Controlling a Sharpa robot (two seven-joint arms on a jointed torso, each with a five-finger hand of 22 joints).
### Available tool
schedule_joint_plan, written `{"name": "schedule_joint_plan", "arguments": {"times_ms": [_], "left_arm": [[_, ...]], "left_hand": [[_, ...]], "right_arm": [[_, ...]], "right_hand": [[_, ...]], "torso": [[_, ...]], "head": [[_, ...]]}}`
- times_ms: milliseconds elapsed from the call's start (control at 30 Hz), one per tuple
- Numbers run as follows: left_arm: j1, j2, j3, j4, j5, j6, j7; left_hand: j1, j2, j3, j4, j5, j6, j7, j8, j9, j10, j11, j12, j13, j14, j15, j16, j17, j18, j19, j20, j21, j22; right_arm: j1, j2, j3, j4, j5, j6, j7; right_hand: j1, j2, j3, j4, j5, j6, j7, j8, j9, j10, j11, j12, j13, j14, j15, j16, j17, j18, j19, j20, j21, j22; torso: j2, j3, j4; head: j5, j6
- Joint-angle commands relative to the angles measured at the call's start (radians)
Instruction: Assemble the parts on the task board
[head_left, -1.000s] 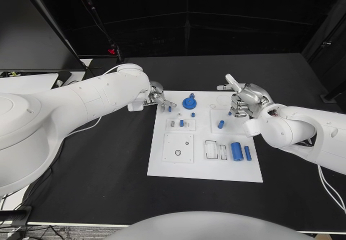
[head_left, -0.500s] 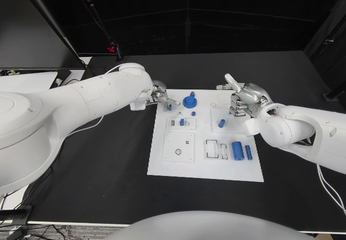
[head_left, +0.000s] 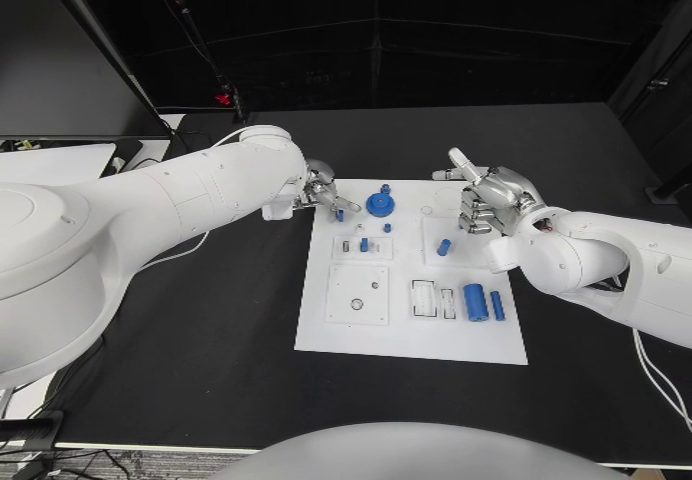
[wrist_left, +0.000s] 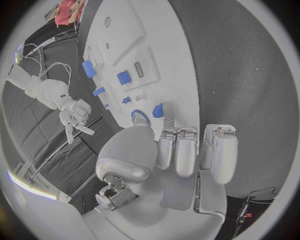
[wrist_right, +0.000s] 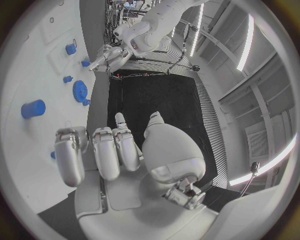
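The white task board lies in the middle of the table. On it stand a blue gear, a large blue cylinder, a thinner one and a few small blue pegs. My left hand hovers at the board's far left corner, beside the gear. It is open around a small blue peg at its fingertips. My right hand hangs over the far right part of the board, fingers curled in on nothing and one finger sticking out.
Black table surrounds the board on all sides. White inset plates with slots and holes sit on the board. In the right wrist view, the gear and a blue cylinder lie ahead of the curled fingers.
My left hand has crept slightly toward the board's far edge. The right hand has stayed put.
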Motion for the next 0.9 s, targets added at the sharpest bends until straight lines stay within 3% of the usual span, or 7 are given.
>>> {"name": "schedule_joint_plan", "arguments": {"times_ms": [33,100,167,267,300,367,900], "left_arm": [[0.002,0.003,0.001,-0.005,-0.002,0.003,0.004],[0.002,0.004,0.001,-0.006,-0.002,0.004,0.006],[0.002,0.005,0.001,-0.007,-0.002,0.007,0.005],[0.002,0.005,0.001,-0.007,-0.002,0.012,0.002],[0.002,0.005,0.001,-0.007,-0.002,0.013,0.001],[0.002,0.005,0.001,-0.007,-0.002,0.015,0.000],[0.002,0.004,0.001,-0.007,-0.002,0.024,-0.006]], "left_hand": [[0.048,0.016,0.023,0.000,0.027,0.006,-0.001,-0.009,0.004,0.103,-0.004,-0.001,0.259,0.105,0.001,0.001,0.263,-0.014,0.104,-0.001,0.003,0.263],[0.069,0.017,0.033,0.004,0.058,0.007,-0.002,-0.013,0.007,0.103,-0.005,-0.001,0.259,0.105,0.001,0.001,0.263,-0.014,0.104,0.000,0.003,0.263],[0.112,0.015,0.050,0.000,0.118,0.006,-0.005,-0.019,0.009,0.103,-0.007,-0.001,0.259,0.105,-0.001,0.001,0.263,-0.014,0.104,0.000,0.003,0.263],[0.146,0.016,0.063,0.007,0.149,0.006,-0.007,-0.025,0.012,0.103,-0.009,-0.001,0.259,0.105,-0.002,0.001,0.263,-0.014,0.104,-0.001,0.003,0.263],[0.167,0.015,0.072,0.006,0.188,0.004,-0.009,-0.028,0.012,0.103,-0.010,-0.001,0.259,0.105,-0.003,0.001,0.263,-0.014,0.104,-0.002,0.003,0.263],[0.189,0.012,0.079,0.013,0.219,0.005,-0.010,-0.033,0.013,0.103,-0.011,-0.001,0.259,0.105,-0.004,0.001,0.263,-0.014,0.104,-0.003,0.003,0.263],[0.242,0.024,0.120,0.017,0.259,0.008,-0.013,-0.047,0.016,0.103,-0.015,-0.001,0.259,0.105,-0.006,0.001,0.263,-0.014,0.104,-0.005,0.003,0.263]], "right_arm": [[0.001,0.002,0.000,0.001,-0.003,0.010,0.002],[0.001,0.004,0.000,0.000,-0.003,0.011,0.002],[0.001,0.005,0.000,-0.001,-0.003,0.011,0.001],[0.001,0.005,0.000,-0.001,-0.003,0.012,0.001],[0.001,0.005,0.000,-0.001,-0.003,0.012,0.001],[0.001,0.005,0.000,-0.001,-0.003,0.012,0.000],[0.001,0.006,0.000,-0.006,-0.003,0.014,-0.004]], "right_hand": [[0.005,0.008,-0.006,-0.002,0.004,-0.007,0.051,0.005,-0.002,0.104,0.006,0.003,0.262,0.106,0.009,0.002,0.263,-0.007,0.106,0.008,0.003,0.264],[0.005,0.008,-0.006,-0.002,0.004,-0.007,0.051,0.005,-0.002,0.104,0.006,0.003,0.262,0.106,0.009,0.002,0.263,-0.007,0.106,0.008,0.003,0.264],[0.006,0.008,-0.006,-0.002,0.004,-0.007,0.051,0.005,-0.002,0.104,0.006,0.003,0.262,0.106,0.010,0.002,0.263,-0.007,0.106,0.008,0.003,0.264],[0.006,0.008,-0.006,-0.002,0.004,-0.007,0.051,0.005,-0.002,0.104,0.006,0.003,0.262,0.106,0.010,0.002,0.263,-0.007,0.106,0.008,0.003,0.264],[0.006,0.008,-0.006,-0.002,0.004,-0.007,0.051,0.005,-0.002,0.104,0.006,0.003,0.262,0.106,0.010,0.002,0.263,-0.007,0.106,0.008,0.003,0.264],[0.006,0.008,-0.006,-0.002,0.004,-0.007,0.051,0.005,-0.002,0.104,0.006,0.003,0.262,0.106,0.010,0.002,0.263,-0.007,0.106,0.008,0.003,0.264],[0.006,0.008,-0.006,-0.002,0.004,-0.007,0.051,0.005,-0.002,0.104,0.006,0.003,0.262,0.106,0.010,0.002,0.263,-0.007,0.106,0.008,0.003,0.264]], "torso": [[0.001,0.0002,0.0001],[0.001,0.0000,-0.0004],[0.000,-0.0004,-0.0012],[0.000,-0.0005,-0.0004],[0.001,-0.0005,0.0005],[0.001,-0.0004,0.0011],[0.001,-0.0010,-0.0007]], "head": [[0.000,0.000],[0.000,0.000],[-0.001,0.000],[-0.003,-0.001],[-0.004,-0.001],[-0.004,-0.001],[-0.003,-0.003]]}}
